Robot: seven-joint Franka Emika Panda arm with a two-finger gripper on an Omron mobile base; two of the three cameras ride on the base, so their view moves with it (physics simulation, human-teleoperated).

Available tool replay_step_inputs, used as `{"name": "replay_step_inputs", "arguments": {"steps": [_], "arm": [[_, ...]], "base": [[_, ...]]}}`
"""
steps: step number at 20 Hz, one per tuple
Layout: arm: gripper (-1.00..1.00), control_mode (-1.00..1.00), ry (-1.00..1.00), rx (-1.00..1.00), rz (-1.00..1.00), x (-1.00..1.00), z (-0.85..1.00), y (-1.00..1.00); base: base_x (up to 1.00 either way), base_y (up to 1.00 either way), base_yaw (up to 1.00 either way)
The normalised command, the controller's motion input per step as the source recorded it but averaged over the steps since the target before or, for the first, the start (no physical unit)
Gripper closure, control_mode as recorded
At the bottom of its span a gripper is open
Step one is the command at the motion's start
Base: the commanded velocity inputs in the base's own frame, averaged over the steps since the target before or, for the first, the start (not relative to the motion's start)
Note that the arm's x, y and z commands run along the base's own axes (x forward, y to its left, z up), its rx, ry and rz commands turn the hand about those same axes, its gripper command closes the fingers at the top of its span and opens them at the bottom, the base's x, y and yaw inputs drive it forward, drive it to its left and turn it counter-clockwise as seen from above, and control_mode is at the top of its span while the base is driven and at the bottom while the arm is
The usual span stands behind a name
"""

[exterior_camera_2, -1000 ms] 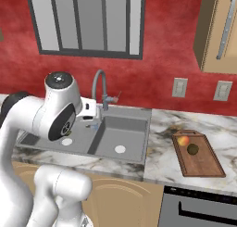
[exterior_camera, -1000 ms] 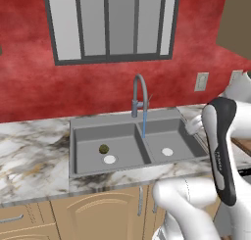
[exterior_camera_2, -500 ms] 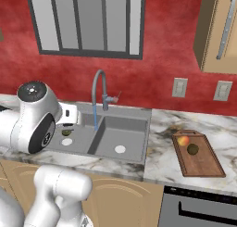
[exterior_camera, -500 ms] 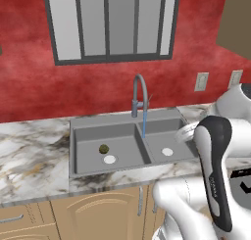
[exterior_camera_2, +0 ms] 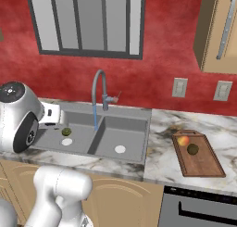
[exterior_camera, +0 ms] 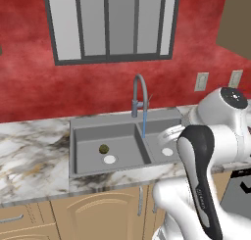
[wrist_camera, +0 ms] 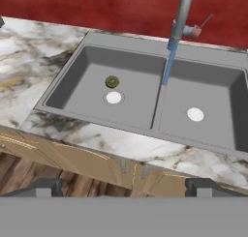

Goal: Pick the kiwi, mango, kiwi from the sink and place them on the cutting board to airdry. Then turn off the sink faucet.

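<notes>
- The sink [wrist_camera: 68,86] is a grey double-basin unit set into the marbled bench [wrist_camera: 29,52], with a white drain disc [wrist_camera: 114,97] in the left basin and another [wrist_camera: 195,114] in the right.
- One olive-green kiwi [wrist_camera: 112,81] lies on the floor of the left basin, just beside that basin's drain disc, on its far side toward the wall.
- The gooseneck sink faucet [exterior_camera_2: 98,89] stands behind the divider between the basins; a thin blue stream of water [wrist_camera: 167,64] runs from its spout down onto the divider area.
- The cutting board [exterior_camera_2: 203,165] lies on the bench to the right of the sink, well apart from it.
- On the board sit the orange-yellow mango [exterior_camera_2: 183,140] and the darker kiwi [exterior_camera_2: 193,149], close together near the board's far end.
- The claw [wrist_camera: 123,185] hangs above the bench's front edge, looking down over the sink; its two fingertips [wrist_camera: 46,185] stand spread as wide as they go, with nothing between them.
</notes>
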Motion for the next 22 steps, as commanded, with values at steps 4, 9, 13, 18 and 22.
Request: {"name": "replay_step_inputs", "arguments": {"steps": [4,9,13,18,22], "arm": [[-1.0,-1.0,0.0,0.0,0.0,0.01,0.01,0.43],[-1.0,-1.0,0.0,0.0,0.0,0.18,0.0,0.31],[-1.0,-1.0,0.0,0.0,0.0,0.22,0.0,0.26],[-1.0,-1.0,0.0,0.0,0.0,0.17,0.0,0.19],[-1.0,-1.0,0.0,0.0,0.0,0.17,0.0,0.11]], "base": [[0.0,0.0,0.0],[0.0,0.0,0.0],[0.0,0.0,0.0],[0.0,0.0,0.0],[0.0,0.0,0.0]]}}
